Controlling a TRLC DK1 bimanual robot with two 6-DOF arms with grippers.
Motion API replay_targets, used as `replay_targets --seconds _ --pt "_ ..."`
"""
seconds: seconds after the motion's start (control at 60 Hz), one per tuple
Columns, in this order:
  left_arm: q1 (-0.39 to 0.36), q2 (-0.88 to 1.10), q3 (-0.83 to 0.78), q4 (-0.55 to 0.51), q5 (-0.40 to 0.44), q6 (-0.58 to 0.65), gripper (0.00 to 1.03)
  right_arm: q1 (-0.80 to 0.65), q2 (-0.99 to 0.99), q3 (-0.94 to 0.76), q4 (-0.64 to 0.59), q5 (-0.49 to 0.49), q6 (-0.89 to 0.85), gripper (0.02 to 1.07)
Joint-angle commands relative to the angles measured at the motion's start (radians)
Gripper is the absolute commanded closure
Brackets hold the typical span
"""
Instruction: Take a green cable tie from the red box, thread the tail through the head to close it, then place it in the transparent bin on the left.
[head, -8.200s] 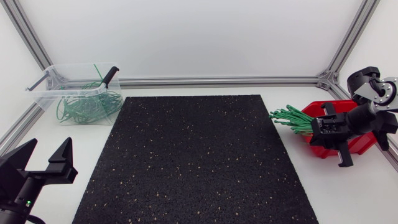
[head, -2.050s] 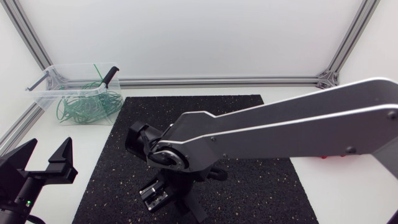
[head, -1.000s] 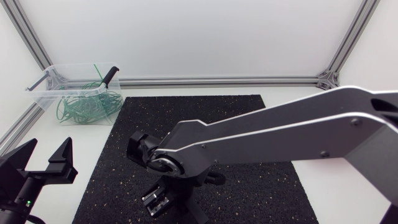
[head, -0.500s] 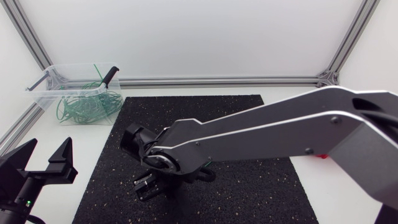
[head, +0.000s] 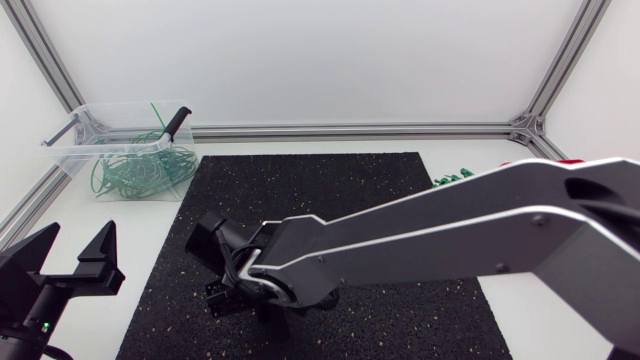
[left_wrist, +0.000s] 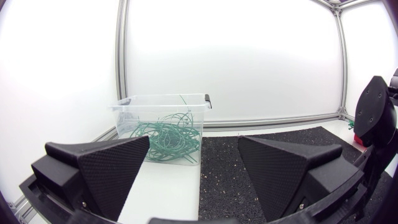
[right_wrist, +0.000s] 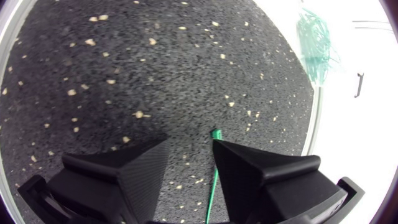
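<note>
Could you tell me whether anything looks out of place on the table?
A green cable tie pokes up past the rim of the transparent bin, while the others lie tangled inside. A single green cable tie is also at the right gripper, over the black mat.

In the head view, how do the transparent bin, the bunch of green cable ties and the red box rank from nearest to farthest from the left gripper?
From the left gripper:
1. transparent bin, on the same left side.
2. bunch of green cable ties, on the right side.
3. red box, far right, mostly hidden by the right arm.
</note>
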Motion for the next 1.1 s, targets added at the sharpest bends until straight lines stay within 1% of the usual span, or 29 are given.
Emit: replay_targets --seconds 0.0,0.05,0.117,0.167,0.2,0.35,0.4,0.45,0.517,0.55,0.717,0.733,0.783,0.833,0.95,1.033,1.083 --pt "0.002 -0.007 -0.04 -0.019 -0.009 -0.018 0.04 0.024 -0.041 -0.069 -0.085 -0.071 0.018 0.15" --pt "0.002 -0.007 -0.04 -0.019 -0.009 -0.018 0.04 0.024 -0.066 -0.072 -0.093 -0.074 0.022 0.11" --pt "-0.001 -0.007 -0.04 -0.019 -0.009 -0.018 0.04 0.007 -0.101 -0.061 -0.105 -0.086 0.019 0.11" --pt "-0.001 -0.007 -0.04 -0.019 -0.009 -0.018 0.04 -0.034 -0.11 -0.026 -0.124 -0.102 0.013 0.11" --pt "-0.001 -0.007 -0.04 -0.019 -0.009 -0.018 0.04 -0.06 -0.109 0.002 -0.145 -0.126 0.013 0.11" --pt "-0.001 -0.007 -0.04 -0.019 -0.009 -0.018 0.04 -0.111 -0.083 0.091 -0.165 -0.155 0.021 0.11" --pt "0.0 -0.007 -0.04 -0.019 -0.009 -0.018 0.04 -0.129 -0.055 0.137 -0.2 -0.174 0.022 0.11" --pt "0.0 -0.007 -0.04 -0.019 -0.009 -0.018 0.04 -0.149 -0.018 0.203 -0.268 -0.232 0.022 0.11" --pt "0.0 -0.007 -0.04 -0.019 -0.009 -0.018 0.04 -0.172 0.043 0.293 -0.363 -0.278 0.024 0.12" --pt "0.002 -0.007 -0.04 -0.019 -0.009 -0.018 0.04 -0.178 0.063 0.322 -0.386 -0.298 0.018 0.13" --pt "0.003 -0.007 -0.04 -0.019 -0.009 -0.018 0.04 -0.194 0.163 0.445 -0.503 -0.369 -0.008 0.26" --pt "0.003 -0.007 -0.04 -0.019 -0.009 -0.018 0.04 -0.195 0.174 0.456 -0.513 -0.375 -0.014 0.29" --pt "0.005 -0.007 -0.04 -0.019 -0.009 -0.018 0.04 -0.198 0.194 0.479 -0.527 -0.381 -0.019 0.35" --pt "0.005 -0.007 -0.04 -0.019 -0.009 -0.018 0.04 -0.206 0.215 0.506 -0.544 -0.399 -0.024 0.44" --pt "0.005 -0.007 -0.04 -0.019 -0.009 -0.018 0.04 -0.218 0.244 0.54 -0.559 -0.404 -0.033 0.57" --pt "0.005 -0.007 -0.04 -0.019 -0.009 -0.018 0.04 -0.231 0.26 0.554 -0.565 -0.404 -0.041 0.63" --pt "0.005 -0.007 -0.04 -0.019 -0.009 -0.018 0.04 -0.235 0.267 0.556 -0.567 -0.404 -0.044 0.63"
